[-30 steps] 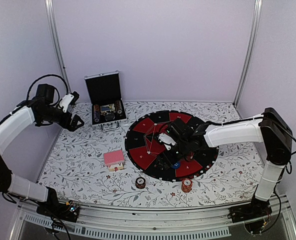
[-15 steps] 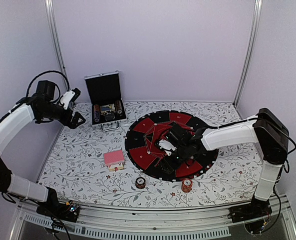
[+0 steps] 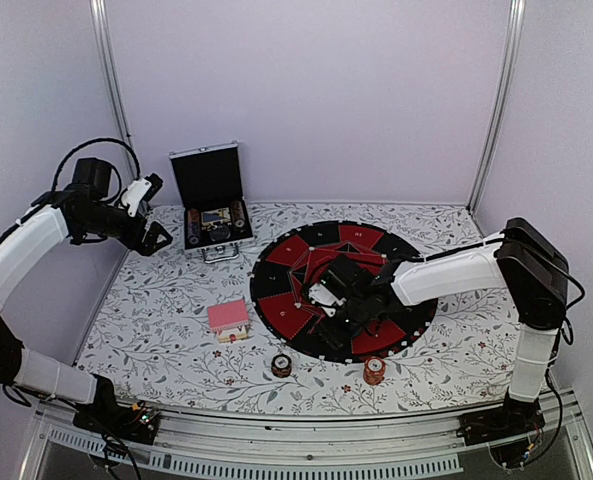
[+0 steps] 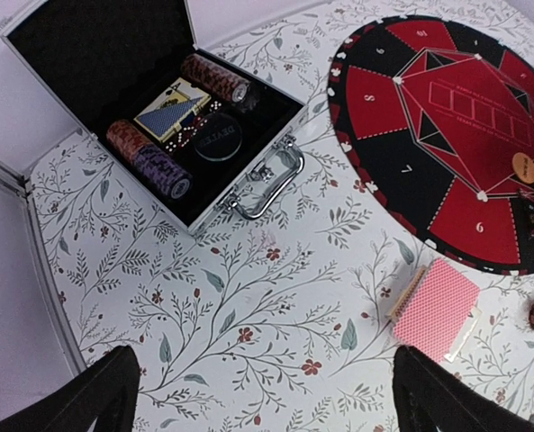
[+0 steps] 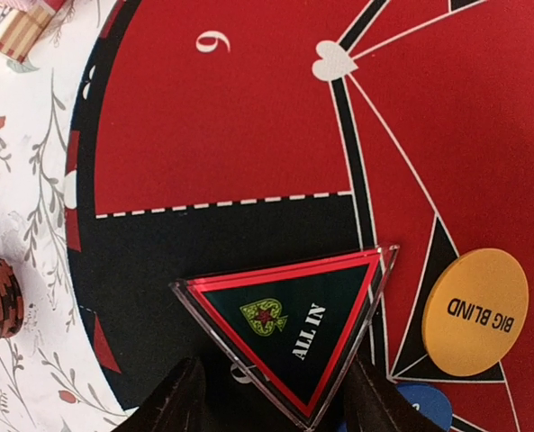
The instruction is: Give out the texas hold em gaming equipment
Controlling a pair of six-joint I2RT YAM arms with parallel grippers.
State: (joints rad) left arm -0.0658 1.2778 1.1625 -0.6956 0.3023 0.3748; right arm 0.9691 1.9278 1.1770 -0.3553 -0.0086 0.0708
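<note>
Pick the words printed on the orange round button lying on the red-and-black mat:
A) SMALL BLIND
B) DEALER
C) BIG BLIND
C: the right wrist view shows the orange button close up on the round mat, and its black lettering reads BIG BLIND.

We saw pale lilac walls [image 3: 306,100] at back & both sides, w/ metal posts [image 3: 113,90] upper left & right. A floral-print table [image 3: 156,300] filled the lower half, alu rail [image 3: 276,440] along btm. Light was soft, even.
</note>
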